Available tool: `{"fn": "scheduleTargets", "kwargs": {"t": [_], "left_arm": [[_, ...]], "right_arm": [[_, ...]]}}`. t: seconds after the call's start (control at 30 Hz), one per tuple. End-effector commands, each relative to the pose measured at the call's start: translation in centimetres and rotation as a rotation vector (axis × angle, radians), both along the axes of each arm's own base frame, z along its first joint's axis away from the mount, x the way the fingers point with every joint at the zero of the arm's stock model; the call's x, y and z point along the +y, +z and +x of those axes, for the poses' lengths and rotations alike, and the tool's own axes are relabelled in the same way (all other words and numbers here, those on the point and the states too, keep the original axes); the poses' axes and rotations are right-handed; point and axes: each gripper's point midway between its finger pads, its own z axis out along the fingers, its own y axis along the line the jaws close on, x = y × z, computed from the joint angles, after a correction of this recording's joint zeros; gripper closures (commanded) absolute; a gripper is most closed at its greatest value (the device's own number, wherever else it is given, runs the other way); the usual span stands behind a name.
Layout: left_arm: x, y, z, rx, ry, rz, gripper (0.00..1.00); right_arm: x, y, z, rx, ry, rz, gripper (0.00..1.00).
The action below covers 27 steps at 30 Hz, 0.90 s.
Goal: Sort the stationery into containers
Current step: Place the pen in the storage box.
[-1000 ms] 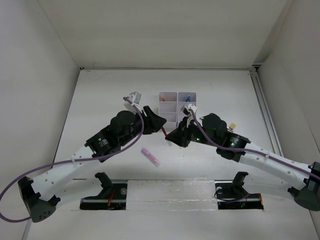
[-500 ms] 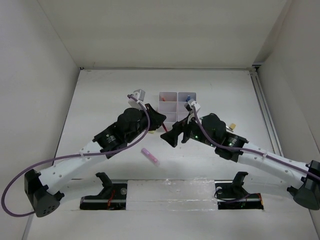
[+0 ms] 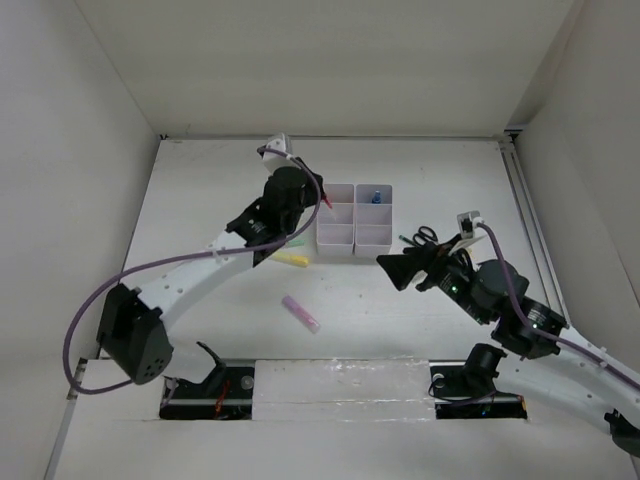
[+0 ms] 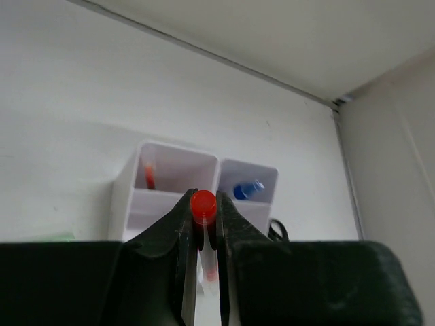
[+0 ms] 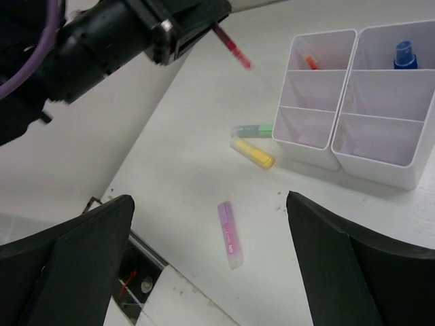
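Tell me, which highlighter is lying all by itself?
The pink highlighter, alone nearer the arm bases; the yellow highlighter and green highlighter lie together beside the tray.

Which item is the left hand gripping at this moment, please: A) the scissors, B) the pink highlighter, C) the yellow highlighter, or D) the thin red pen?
D: the left hand is shut on the thin red pen, while the pink highlighter, the yellow highlighter and the scissors all lie on the table.
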Motion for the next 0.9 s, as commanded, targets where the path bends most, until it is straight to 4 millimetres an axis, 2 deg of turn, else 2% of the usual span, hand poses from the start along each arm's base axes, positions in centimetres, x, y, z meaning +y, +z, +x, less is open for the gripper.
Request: {"fn": "scheduleTargets", "kwargs": {"t": [0.0,0.1,0.13,0.17,0.23,0.4,0.47,0.5,0.67,0.73,0.8,0.83,0.87], "left_arm": [[0.3,1.9,4.1,-0.069,0.042,-0.038,1.00],[-0.9,3.2,6.1,-0.115,0.049,-0.027,1.00],[-1.1,1.7,7.5,-0.092,0.062,-0.007,1.00],[-1.5,2.8,8.3,-0.104,0.053,-0.020,1.00],[-1.6,1.7,9.8,-0.085,0.050,-0.011,1.00],[-2.4,2.2,10.9,-0.101,0.051,-0.023,1.00],[-2.6,1.6,11.1,-0.091,0.050,-0.015,1.00],[-2.7,0.5,11.2,-0.072,0.052,-0.013,1.00],[-3.1,-1.0,11.5,-0.078,0.043,-0.020,1.00],[-3.4,-2.4,11.9,-0.062,0.043,-0.008,1.00],[-3.6,-2.2,11.9,-0.069,0.034,-0.016,1.00],[-3.6,-3.3,11.9,-0.051,0.034,-0.002,1.00],[-3.6,-3.5,11.9,-0.053,0.034,-0.004,1.00]], "right_arm": [[-1.3,-0.9,-0.8,0.047,-0.022,-0.012,0.00],[-1.9,-1.7,-1.4,0.044,-0.011,-0.006,0.00],[-1.9,-2.0,-1.5,0.053,-0.012,0.002,0.00],[-2.0,-2.2,-1.6,0.053,-0.012,0.002,0.00],[-2.1,-2.5,-1.8,0.050,-0.003,0.007,0.00],[-2.3,-3.3,-2.0,0.069,-0.004,-0.004,0.00],[-2.5,-3.4,-2.1,0.064,-0.003,-0.013,0.00],[-2.6,-3.3,-2.0,0.063,-0.012,-0.013,0.00],[-2.8,-2.9,-1.8,0.051,-0.022,-0.013,0.00],[-2.8,-2.5,-1.9,0.046,-0.022,-0.006,0.00],[-2.9,-2.3,-1.9,0.047,-0.022,-0.007,0.00],[-3.1,-2.4,-2.0,0.047,-0.022,-0.007,0.00],[-3.1,-2.4,-2.0,0.047,-0.022,-0.007,0.00]]}}
